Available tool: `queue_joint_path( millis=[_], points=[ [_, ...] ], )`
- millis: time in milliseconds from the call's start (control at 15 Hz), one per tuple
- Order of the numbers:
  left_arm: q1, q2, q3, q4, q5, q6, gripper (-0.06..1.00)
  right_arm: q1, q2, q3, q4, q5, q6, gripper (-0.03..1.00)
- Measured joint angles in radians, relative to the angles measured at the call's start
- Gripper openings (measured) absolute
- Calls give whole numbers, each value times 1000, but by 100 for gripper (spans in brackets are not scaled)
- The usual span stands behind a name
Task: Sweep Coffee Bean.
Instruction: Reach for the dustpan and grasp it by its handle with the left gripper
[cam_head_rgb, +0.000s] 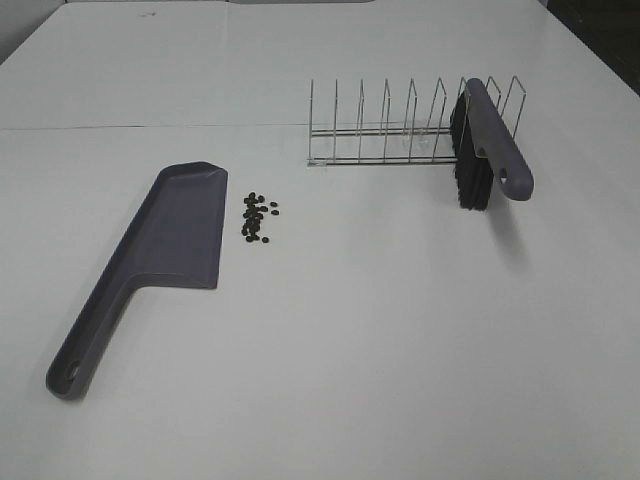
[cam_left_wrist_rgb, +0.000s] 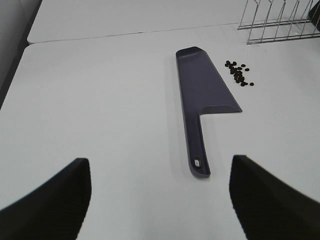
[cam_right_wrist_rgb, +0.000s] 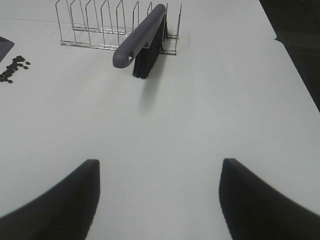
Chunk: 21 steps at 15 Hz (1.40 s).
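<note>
Coffee bean (cam_head_rgb: 258, 216) cluster lies loose on table (cam_head_rgb: 400, 350), just beside long edge of dustpan (cam_head_rgb: 175, 230), none inside it. Dustpan lies flat, handle angled toward left arm's side, probably for easy pickup. Brush (cam_head_rgb: 485, 150) parked in wire rack (cam_head_rgb: 380, 130), bristles down, handle poking out toward right arm, likely meant for that side. Left gripper (cam_left_wrist_rgb: 160, 165): jaws wide, empty, facing dustpan handle. Right gripper (cam_right_wrist_rgb: 160, 161): jaws wide, empty, well short of brush. Sweeping not yet begun, by look of it.
</note>
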Motion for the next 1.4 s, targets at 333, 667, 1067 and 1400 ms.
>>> queue_joint_path(
  millis=[333,667,1067,1400],
  points=[
    [0,0,0,0,0,0,71,0,0,0,0,0,0,63],
    [0,0,0,0,0,0,71,0,0,0,0,0,0,63],
    [0,0,0,0,0,0,71,0,0,0,0,0,0,63],
    [0,0,0,0,0,0,71,0,0,0,0,0,0,63]
  ],
)
